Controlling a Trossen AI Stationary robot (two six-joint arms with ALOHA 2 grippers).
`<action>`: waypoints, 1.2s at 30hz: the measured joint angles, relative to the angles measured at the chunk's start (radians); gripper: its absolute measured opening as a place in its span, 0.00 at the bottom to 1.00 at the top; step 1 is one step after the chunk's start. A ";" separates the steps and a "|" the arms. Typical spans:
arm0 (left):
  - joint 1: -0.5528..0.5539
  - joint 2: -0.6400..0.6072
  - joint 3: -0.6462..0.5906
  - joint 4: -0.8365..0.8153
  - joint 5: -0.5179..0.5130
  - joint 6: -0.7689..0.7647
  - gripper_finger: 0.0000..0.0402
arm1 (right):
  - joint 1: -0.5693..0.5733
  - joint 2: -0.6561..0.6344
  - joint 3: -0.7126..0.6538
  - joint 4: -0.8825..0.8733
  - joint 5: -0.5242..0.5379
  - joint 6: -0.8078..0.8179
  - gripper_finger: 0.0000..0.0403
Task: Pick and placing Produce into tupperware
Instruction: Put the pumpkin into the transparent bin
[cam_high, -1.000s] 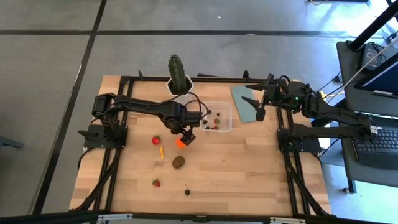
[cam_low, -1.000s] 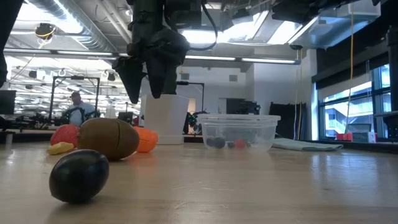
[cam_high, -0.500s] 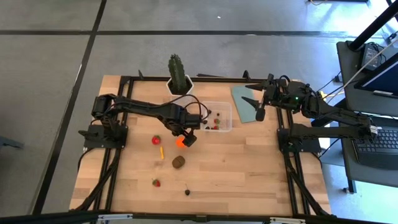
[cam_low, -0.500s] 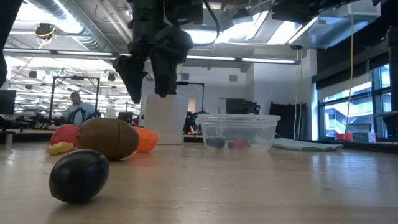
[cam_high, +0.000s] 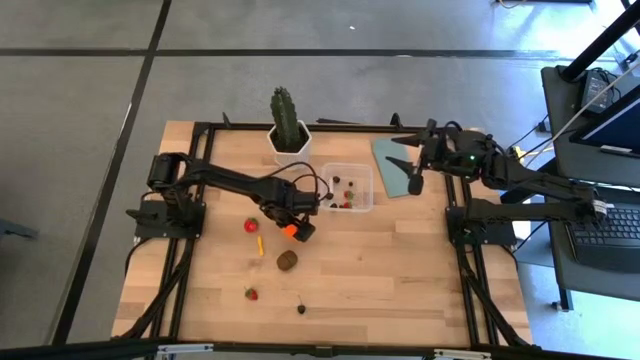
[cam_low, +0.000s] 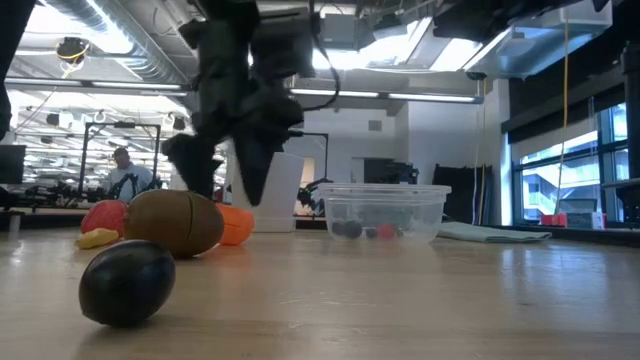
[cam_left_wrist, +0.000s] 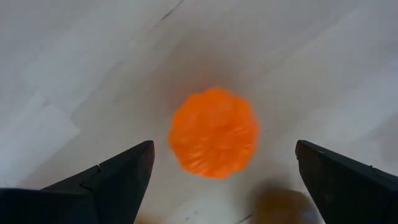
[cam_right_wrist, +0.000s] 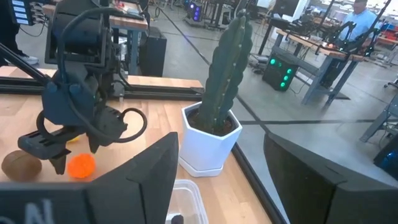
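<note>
Left jaws (cam_high: 297, 231) spread wide, empty; right jaws (cam_high: 412, 165) parted, empty, parked over lid (cam_high: 390, 160) beside tupperware (cam_high: 350, 187).

High: left arm has dropped closer onto orange ball (cam_high: 290, 230), near tupperware's corner.

Low: left jaws (cam_low: 215, 170) lower than before, tips now nearing ball (cam_low: 234, 224); tupperware (cam_low: 385, 210) holds few pieces.

Left wrist: ball (cam_left_wrist: 214, 132) centred between fingers (cam_left_wrist: 118, 171), untouched. Judgement: grasp imminent.

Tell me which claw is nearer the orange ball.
Left. The left claw hangs open right over the orange ball; the right claw waits far off above the blue-grey lid.
</note>
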 joint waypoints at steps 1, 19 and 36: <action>-0.001 0.000 -0.010 -0.002 0.000 -0.002 0.94 | 0.000 0.006 0.000 0.001 0.000 0.000 0.59; -0.019 0.000 -0.065 0.111 -0.045 -0.034 0.88 | 0.000 0.060 0.000 0.026 0.000 0.000 0.59; -0.027 0.046 -0.066 0.095 -0.042 -0.036 0.84 | 0.000 0.060 0.000 0.024 0.000 -0.001 0.59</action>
